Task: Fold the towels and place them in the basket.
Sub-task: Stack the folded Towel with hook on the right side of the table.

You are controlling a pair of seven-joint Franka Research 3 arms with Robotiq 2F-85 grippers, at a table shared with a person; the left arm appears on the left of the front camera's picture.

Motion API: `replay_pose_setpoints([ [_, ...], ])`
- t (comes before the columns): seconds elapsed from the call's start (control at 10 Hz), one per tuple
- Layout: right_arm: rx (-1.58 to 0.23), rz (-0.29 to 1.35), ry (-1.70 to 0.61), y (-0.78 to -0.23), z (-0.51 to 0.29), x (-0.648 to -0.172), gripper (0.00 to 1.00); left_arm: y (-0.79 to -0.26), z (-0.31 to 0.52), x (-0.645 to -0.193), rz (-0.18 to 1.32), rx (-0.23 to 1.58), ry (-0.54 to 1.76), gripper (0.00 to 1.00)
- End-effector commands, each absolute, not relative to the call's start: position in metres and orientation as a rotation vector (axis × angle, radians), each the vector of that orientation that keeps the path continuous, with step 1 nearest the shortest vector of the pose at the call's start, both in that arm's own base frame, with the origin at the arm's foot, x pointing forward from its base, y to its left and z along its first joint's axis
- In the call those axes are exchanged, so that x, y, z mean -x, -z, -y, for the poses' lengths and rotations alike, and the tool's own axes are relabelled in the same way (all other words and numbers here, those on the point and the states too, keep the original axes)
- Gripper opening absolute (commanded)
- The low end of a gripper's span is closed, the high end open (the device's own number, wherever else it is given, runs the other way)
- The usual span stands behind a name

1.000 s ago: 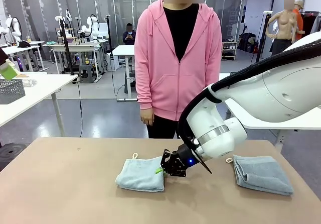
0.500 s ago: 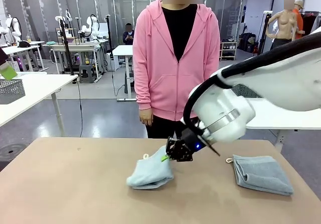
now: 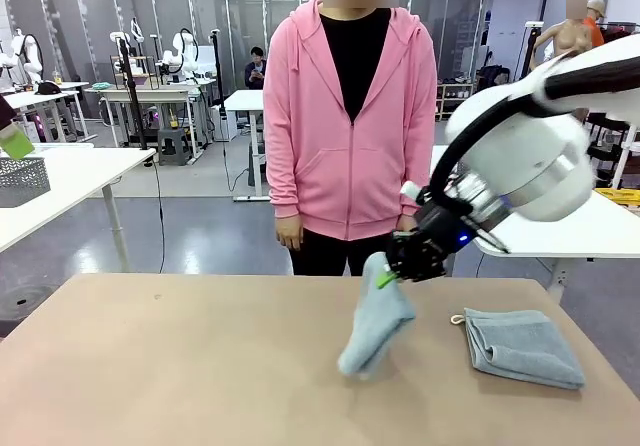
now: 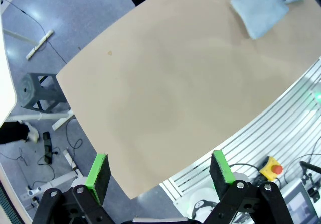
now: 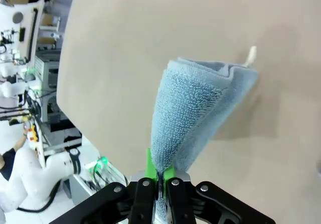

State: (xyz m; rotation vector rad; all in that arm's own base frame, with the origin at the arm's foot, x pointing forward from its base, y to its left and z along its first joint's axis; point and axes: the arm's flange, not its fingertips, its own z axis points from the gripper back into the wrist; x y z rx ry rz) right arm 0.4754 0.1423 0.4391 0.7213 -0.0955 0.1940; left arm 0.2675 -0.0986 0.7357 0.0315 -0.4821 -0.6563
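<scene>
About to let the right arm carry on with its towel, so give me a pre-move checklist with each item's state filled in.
1. Right end effector shut on the lifted towel: ok.
2. Lifted towel clear of the table: cannot tell; its lower end hangs close to it.
3. Second folded towel lying flat, apart from the lifted one: ok.
4. Left end effector open and holding nothing: ok.
5. Person's hand back from the table edge: ok.
6. Basket ready on this table: no.

Front view across table (image 3: 150, 366) toward person (image 3: 350, 126); both wrist views downward, perhaps sharing one towel (image 4: 258, 8).
</scene>
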Motion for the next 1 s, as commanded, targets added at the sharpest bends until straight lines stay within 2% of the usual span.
replay_pose_setpoints([
  [0.0, -0.662, 0.047, -0.243, -0.466, -0.107, -0.473, 0.05, -0.734, 0.098, -0.267, 0.490, -0.033, 0.664, 1.00],
  [0.3, -0.652, 0.076, -0.215, -0.487, -0.030, -0.478, 0.05, -0.734, 0.098, -0.267, 0.490, -0.033, 0.664, 1.00],
  [0.5, -0.662, 0.098, -0.217, -0.479, 0.011, -0.497, 0.05, -0.734, 0.098, -0.267, 0.490, -0.033, 0.664, 1.00],
  [0.9, -0.604, 0.107, -0.264, -0.469, 0.052, -0.517, 0.05, -0.734, 0.098, -0.267, 0.490, -0.033, 0.664, 1.00],
])
